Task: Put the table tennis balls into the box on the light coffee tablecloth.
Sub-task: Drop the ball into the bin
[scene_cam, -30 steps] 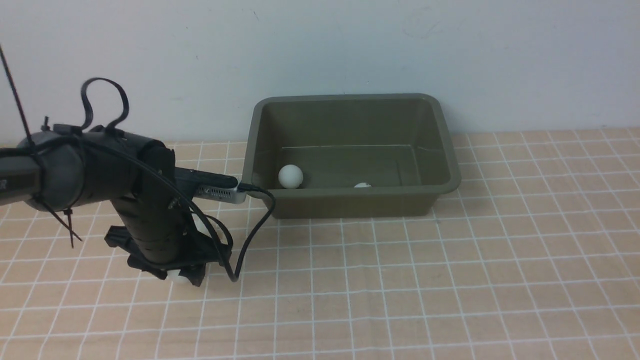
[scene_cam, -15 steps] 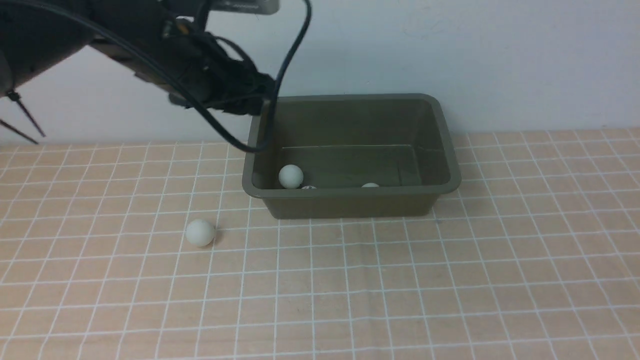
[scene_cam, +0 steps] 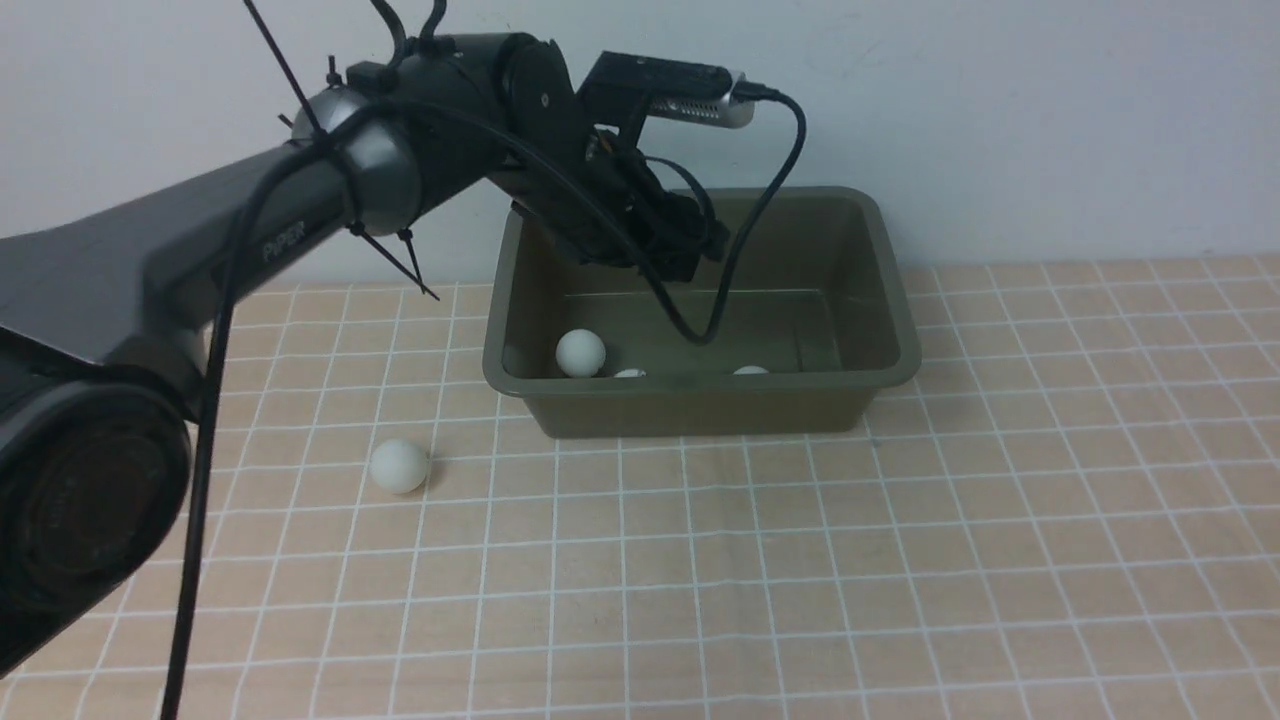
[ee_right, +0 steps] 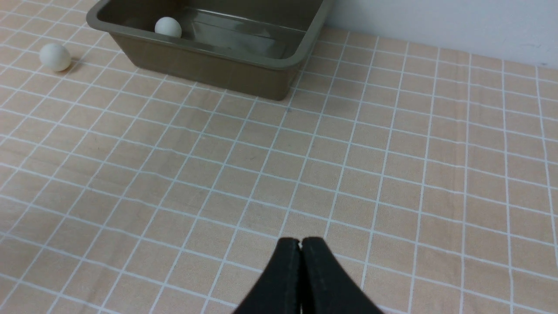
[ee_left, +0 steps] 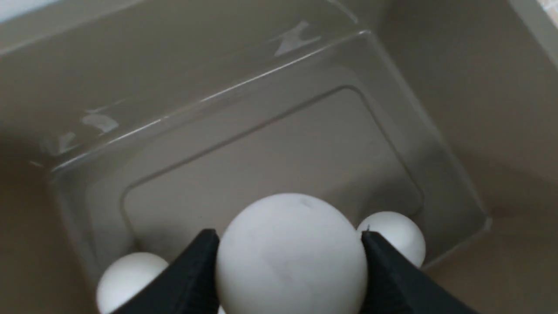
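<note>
"So, leftmost item?"
"Table tennis ball (scene_cam: 399,466): white, matte, round; resting on the light coffee tablecloth (scene_cam: 650,560), to the left claw's left and nearer the camera. Position unchanged from the earlier frame."
"Next?"
"Box (scene_cam: 690,410): olive-green, rectangular, rounded corners, flared rim; beneath the left claw. Contents, nearer the camera than that claw: one white ball (scene_cam: 580,353) at the left, plus two white tops mostly hidden by the front wall, both slightly further right than half a second ago."
"And the left claw (ee_left: 291,253)?"
"Closed about one held ball (ee_left: 291,266), smooth, white, faintly smudged, above the box floor. Formerly at the box's left edge and higher; now lower, over the interior."
"Last entry?"
"Right claw (ee_right: 301,244): shut, tips together, holding nothing, tablecloth beyond it."
</note>
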### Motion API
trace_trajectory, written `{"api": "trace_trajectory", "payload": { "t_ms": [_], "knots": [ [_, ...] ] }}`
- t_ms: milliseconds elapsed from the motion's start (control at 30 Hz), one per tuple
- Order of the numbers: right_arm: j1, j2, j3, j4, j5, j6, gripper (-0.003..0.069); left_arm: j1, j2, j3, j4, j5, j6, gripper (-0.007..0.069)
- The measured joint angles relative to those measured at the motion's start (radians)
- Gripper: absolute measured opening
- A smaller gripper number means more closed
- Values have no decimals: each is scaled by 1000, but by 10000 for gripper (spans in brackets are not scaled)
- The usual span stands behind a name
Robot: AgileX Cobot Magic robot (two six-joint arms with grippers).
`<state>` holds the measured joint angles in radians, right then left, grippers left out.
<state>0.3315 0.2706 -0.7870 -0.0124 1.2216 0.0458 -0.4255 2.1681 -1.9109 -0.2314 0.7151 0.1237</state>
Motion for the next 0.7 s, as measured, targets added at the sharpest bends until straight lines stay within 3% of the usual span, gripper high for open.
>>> {"api": "trace_trajectory", "payload": {
  "t_ms": [167,367,533,700],
  "knots": [
    [0,0,0,3,0,0,-17,0,21,-5,-5,15,0,331],
    [0,0,0,6,0,0,-17,1,22,-6,4,15,0,428],
    [0,0,0,7,0,0,-17,1,17,-6,21,35,0,447],
    [0,0,0,12,0,-2,-17,2,-48,-6,170,172,-6,447]
  ]
}}
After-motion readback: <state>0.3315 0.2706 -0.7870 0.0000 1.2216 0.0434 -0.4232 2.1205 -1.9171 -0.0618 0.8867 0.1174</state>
